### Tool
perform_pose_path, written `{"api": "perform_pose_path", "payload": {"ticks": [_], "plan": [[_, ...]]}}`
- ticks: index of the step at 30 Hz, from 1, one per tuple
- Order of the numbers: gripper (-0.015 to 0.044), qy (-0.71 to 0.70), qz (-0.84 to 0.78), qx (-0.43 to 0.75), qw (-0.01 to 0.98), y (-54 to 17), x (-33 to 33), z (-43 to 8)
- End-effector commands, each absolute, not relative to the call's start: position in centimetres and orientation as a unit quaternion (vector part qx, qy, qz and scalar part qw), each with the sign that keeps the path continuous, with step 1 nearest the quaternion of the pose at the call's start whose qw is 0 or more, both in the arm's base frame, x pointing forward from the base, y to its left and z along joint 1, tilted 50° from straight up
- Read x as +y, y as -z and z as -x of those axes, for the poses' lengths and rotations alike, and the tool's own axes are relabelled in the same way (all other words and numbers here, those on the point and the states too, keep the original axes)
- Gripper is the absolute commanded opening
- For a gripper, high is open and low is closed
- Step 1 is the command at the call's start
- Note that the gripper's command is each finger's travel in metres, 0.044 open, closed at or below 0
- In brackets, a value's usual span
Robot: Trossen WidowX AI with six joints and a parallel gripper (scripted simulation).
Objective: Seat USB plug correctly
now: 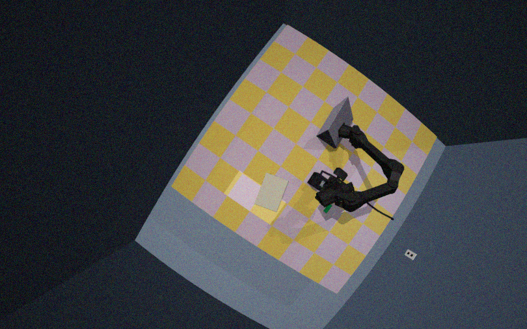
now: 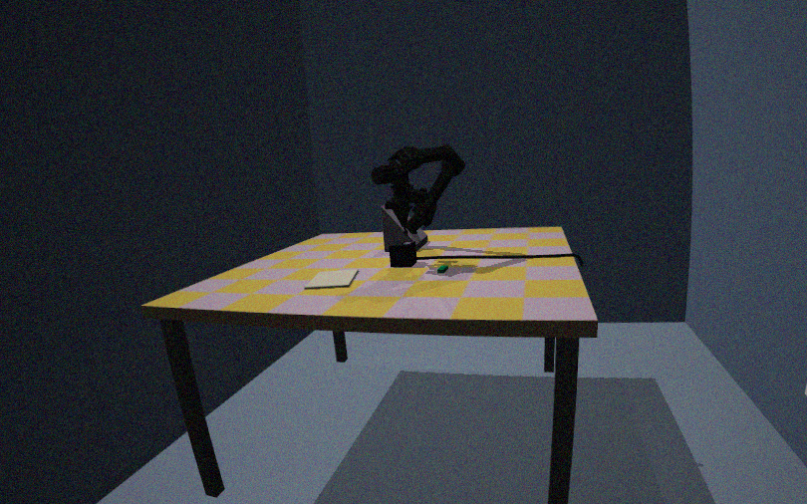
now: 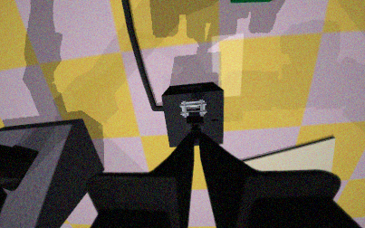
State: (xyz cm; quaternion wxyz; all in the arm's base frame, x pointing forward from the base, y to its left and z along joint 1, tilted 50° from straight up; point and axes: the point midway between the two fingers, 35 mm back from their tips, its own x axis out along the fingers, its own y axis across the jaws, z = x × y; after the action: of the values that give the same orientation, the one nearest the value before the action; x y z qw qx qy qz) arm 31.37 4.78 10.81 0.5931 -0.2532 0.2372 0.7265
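The power cube is black and stands on the table, with a silver-rimmed socket on top. My gripper points down at the cube, its fingertips over the near side of the socket in the wrist view. The fingers are shut on the small black USB plug, which is just ahead of the tips and overlaps the socket's near rim. The socket's middle shows beyond the plug. How deep the plug sits, if at all, and which way round it is cannot be told. The top and exterior views show the fingertips too darkly to help.
A black cable runs from the cube to the table's edge. A small green block and a pale flat board lie nearby. A grey wedge-shaped block stands by the arm's base.
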Motion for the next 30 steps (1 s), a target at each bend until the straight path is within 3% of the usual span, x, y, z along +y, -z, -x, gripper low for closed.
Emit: {"api": "perform_pose_path", "payload": {"ticks": [1, 30], "plan": [[0.0, -0.716, 0.229, 0.267, 0.602, -10.78, 4.78, -31.35], [0.0, -0.565, -0.013, 0.516, 0.644, -10.76, 4.81, -31.33]]}}
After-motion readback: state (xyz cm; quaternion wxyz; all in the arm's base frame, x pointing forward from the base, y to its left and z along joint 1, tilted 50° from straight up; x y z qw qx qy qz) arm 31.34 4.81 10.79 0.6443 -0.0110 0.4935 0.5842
